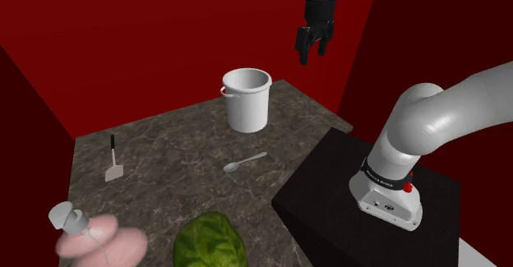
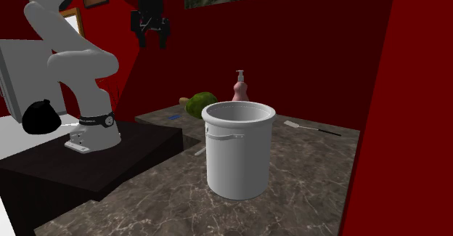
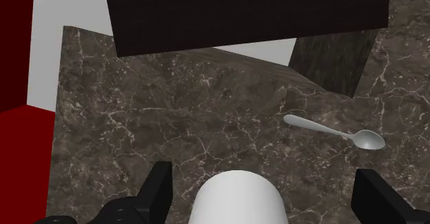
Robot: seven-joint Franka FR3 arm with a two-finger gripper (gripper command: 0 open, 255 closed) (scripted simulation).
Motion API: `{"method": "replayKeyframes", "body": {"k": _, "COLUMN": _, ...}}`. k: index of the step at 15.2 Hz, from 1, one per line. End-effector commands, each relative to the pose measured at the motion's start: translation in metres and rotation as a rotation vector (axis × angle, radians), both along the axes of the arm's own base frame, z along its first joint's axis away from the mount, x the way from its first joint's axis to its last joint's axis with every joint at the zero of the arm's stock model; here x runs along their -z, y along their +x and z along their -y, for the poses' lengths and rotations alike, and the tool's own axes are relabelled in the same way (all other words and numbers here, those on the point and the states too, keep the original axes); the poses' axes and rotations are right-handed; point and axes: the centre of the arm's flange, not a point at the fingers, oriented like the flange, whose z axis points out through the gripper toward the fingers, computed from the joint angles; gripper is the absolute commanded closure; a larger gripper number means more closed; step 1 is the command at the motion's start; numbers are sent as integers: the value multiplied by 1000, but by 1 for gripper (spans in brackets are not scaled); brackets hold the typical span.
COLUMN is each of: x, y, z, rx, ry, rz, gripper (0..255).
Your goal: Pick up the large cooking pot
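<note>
**Pink bottle and green head up front, white pot at the far edge, gripper spread high above**

Closest in the shoulder view, a pink pump bottle with a grey nozzle [image 1: 99, 242] and a round green leafy head [image 1: 210, 241] sit at the near edge of the dark, marble-veined table [image 1: 164, 150], just beside each other. Farther in, toward the edge on the shoulder view's left, lies a small spatula with a black handle and a pale blade [image 1: 114, 165]. A silver metal spoon [image 1: 244, 162] lies flat around the table's middle, near the black box stand [image 1: 329, 183].

The large cooking pot, a plain white cylinder with a rolled rim and a small side handle [image 1: 247, 99], stands upright near the far edge, close to the far corner on the shoulder view's right, well apart from the other things.

The black two-finger gripper [image 1: 312, 56] hangs in the air, well above the pot and off to the shoulder view's right of it. Its fingers stand spread and hold nothing. In the wrist view, the pot's white wall shows between them, untouched.
</note>
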Motion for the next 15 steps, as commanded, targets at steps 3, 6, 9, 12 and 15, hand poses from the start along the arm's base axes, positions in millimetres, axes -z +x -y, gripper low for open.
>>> {"method": "replayKeyframes", "body": {"k": 3, "x": 12, "y": 23, "z": -3, "rx": -3, "ry": 5, "rz": 0, "gripper": 0}}
{"method": "replayKeyframes", "body": {"k": 6, "x": 31, "y": 58, "z": -8, "rx": -7, "ry": 13, "rz": 0, "gripper": 0}}
{"method": "replayKeyframes", "body": {"k": 9, "x": 49, "y": 92, "z": -13, "rx": -11, "ry": 21, "rz": -1, "gripper": 0}}
{"method": "replayKeyframes", "body": {"k": 12, "x": 67, "y": 127, "z": -18, "rx": -15, "ry": 29, "rz": -1, "gripper": 0}}
{"method": "replayKeyframes", "body": {"k": 15, "x": 85, "y": 161, "z": -23, "rx": -20, "ry": 36, "rz": -1, "gripper": 0}}
